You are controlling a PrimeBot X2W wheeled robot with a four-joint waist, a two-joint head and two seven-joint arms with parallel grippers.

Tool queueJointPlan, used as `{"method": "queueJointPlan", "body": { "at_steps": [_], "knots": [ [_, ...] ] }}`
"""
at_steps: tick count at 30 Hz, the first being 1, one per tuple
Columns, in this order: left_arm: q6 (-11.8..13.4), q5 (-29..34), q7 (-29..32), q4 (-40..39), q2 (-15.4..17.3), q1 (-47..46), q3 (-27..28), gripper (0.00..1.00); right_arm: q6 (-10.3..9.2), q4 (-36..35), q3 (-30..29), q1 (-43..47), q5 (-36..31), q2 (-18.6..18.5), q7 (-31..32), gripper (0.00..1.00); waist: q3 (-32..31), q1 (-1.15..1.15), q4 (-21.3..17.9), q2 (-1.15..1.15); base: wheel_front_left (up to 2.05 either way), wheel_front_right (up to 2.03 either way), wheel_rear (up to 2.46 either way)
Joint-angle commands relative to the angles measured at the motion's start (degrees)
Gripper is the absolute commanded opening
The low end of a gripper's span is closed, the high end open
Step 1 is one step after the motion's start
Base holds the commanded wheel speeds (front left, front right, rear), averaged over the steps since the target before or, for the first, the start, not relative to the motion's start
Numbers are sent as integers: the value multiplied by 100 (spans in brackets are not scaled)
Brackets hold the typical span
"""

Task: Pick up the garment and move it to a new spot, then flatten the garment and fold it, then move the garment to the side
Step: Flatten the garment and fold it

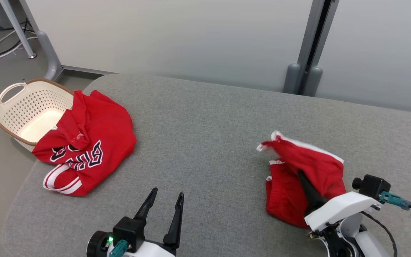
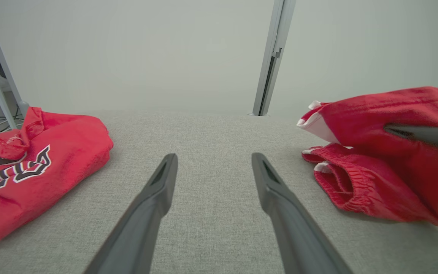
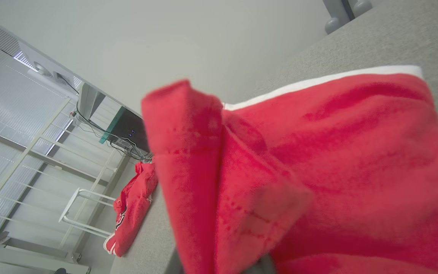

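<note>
Garment [image 1: 321, 160] pinched in closed right pincer [image 1: 301, 175]; left pincer [image 1: 168, 192] wide open, empty; jersey [image 1: 98, 139] lettering visible.

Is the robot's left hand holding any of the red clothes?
No, the left hand stands open over the bare table, touching no cloth.

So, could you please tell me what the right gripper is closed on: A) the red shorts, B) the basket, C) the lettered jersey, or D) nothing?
A: the right gripper is shut on a fold of the red shorts, while the lettered jersey lies across the table by the basket.
</note>
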Motion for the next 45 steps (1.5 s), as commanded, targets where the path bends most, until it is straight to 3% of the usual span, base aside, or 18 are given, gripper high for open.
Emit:
{"method": "queueJointPlan", "body": {
  "at_steps": [1,8,9,10,20,29,33,38,45],
  "knots": [
    [-23,14,-27,-7,22,20,6,100,0,49,107,64,-49,-96,-51,0,-19,0,28,0,0,0,0],
    [6,-15,-27,-20,22,99,-20,100,0,332,557,18,-2,-206,-185,0,-55,0,106,0,0,0,0],
    [14,-21,-27,-23,23,104,-20,100,0,344,620,28,-1,-218,-213,42,-61,0,112,0,0,0,0],
    [19,-25,-27,-25,23,106,-22,100,0,333,710,40,11,-227,-191,100,-65,0,117,0,0,0,0],
    [38,-114,-27,-74,23,46,-7,100,0,15,1689,68,225,-504,-133,100,-3,0,125,0,0,0,0],
    [54,-130,-27,-82,22,-12,42,100,0,752,2196,-154,441,-529,281,100,1,0,58,0,0,0,0],
    [75,-135,-26,-115,23,-13,41,100,0,777,2214,-289,540,-506,7,100,-24,0,-63,0,0,0,0],
    [79,-87,-15,-158,22,6,116,100,0,498,2144,-394,395,-768,-624,100,-128,0,-303,0,0,0,0],
    [92,-66,-16,-390,22,12,290,100,0,510,1859,-325,-972,-1283,-1639,100,-269,0,-714,0,0,0,0]
  ]
}}
